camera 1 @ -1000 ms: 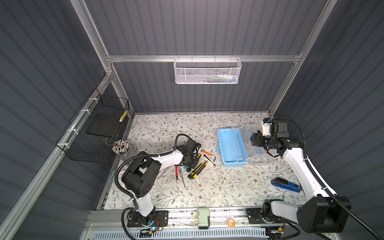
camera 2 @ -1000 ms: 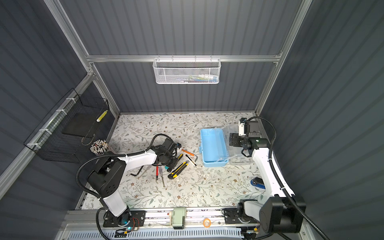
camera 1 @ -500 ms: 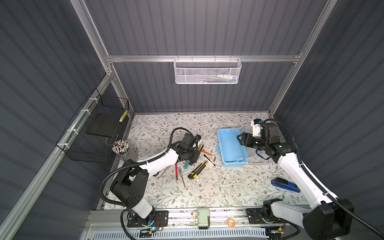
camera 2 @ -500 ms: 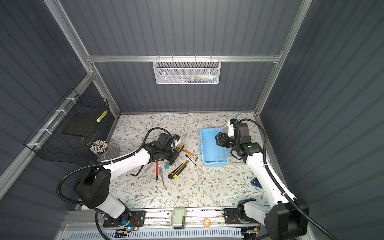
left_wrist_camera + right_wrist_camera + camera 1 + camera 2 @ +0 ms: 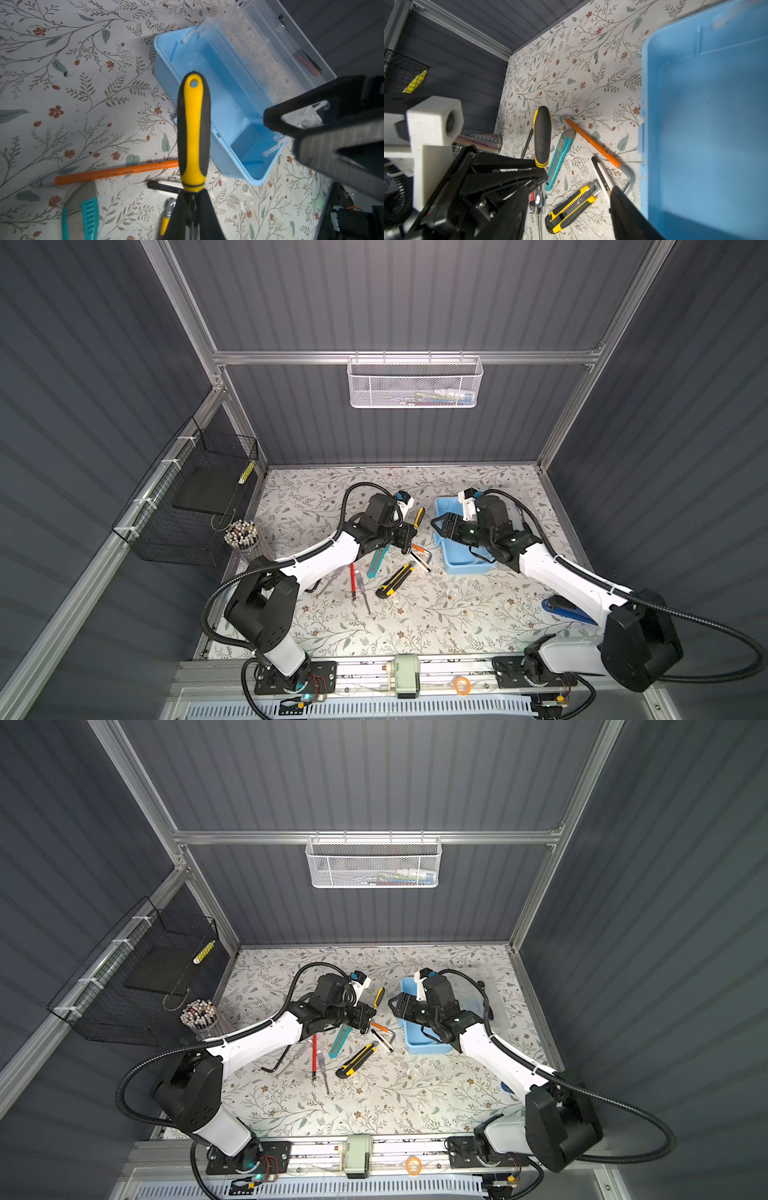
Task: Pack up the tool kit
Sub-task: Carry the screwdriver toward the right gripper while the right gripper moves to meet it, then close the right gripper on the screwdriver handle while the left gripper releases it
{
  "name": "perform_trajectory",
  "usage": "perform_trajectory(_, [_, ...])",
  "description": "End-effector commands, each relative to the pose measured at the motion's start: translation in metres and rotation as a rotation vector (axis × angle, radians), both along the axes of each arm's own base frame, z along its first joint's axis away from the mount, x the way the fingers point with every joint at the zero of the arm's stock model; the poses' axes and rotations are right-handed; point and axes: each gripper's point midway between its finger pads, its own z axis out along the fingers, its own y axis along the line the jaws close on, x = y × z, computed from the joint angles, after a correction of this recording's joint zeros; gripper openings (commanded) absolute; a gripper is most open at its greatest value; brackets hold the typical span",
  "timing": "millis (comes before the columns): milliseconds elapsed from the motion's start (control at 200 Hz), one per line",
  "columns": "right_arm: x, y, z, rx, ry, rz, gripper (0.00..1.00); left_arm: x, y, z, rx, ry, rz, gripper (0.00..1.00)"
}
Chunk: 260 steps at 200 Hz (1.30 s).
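Note:
The tool kit's light-blue box (image 5: 465, 566) (image 5: 428, 1044) (image 5: 164, 68) (image 5: 643, 104) lies open on the floral mat, its clear lid (image 5: 270, 52) folded back. My left gripper (image 5: 409, 533) (image 5: 368, 1017) (image 5: 193, 193) (image 5: 508, 172) is shut on a ratchet just below its yellow-black handle (image 5: 419, 516) (image 5: 378, 996) (image 5: 194, 128) (image 5: 542, 135), which is held off the mat and pointing at the box. My right gripper (image 5: 436, 524) (image 5: 392, 1004) (image 5: 569, 193) hovers open over the box's near-left rim, facing that handle, a short gap away.
Loose on the mat lie a teal knife (image 5: 560, 158), an orange hex key (image 5: 593, 141), a white-black knife (image 5: 601, 176), a yellow-black knife (image 5: 395, 580) (image 5: 571, 209) and a red screwdriver (image 5: 353, 580). A pen cup (image 5: 241, 533) and black wire basket (image 5: 199, 497) stand on the left.
My left gripper has lifted the ratchet and carried it right toward the box. My right gripper has swung left across the box toward it, and its jaws have narrowed somewhat.

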Motion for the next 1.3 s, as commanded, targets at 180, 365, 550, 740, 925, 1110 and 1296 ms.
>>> perform_trajectory(180, [0.015, 0.029, 0.015, 0.093, -0.046, 0.012, 0.60, 0.002, -0.028, 0.026, -0.133, -0.003, -0.040, 0.00])
perform_trajectory(365, [0.022, 0.036, 0.010, 0.086, -0.042, 0.008, 0.55, -0.001, -0.036, 0.034, -0.165, -0.003, -0.063, 0.00])
perform_trajectory(550, [0.030, 0.040, 0.015, 0.094, -0.058, 0.007, 0.34, -0.005, -0.041, 0.038, -0.196, 0.002, -0.073, 0.00])
perform_trajectory(740, [0.029, 0.046, 0.022, 0.120, -0.063, 0.034, 0.19, -0.006, -0.044, 0.043, -0.233, 0.008, -0.077, 0.02])
perform_trajectory(925, [0.025, 0.035, 0.032, 0.076, -0.080, 0.047, 0.04, -0.003, -0.045, 0.046, -0.252, 0.006, -0.060, 0.36])
perform_trajectory(1110, [0.023, -0.027, 0.057, -0.047, -0.115, 0.016, 0.01, 0.008, -0.023, 0.041, -0.161, -0.035, 0.037, 0.84])
perform_trajectory(1296, [0.020, -0.138, 0.072, -0.375, -0.126, -0.108, 0.03, 0.010, 0.012, 0.014, 0.006, -0.035, 0.107, 0.95])
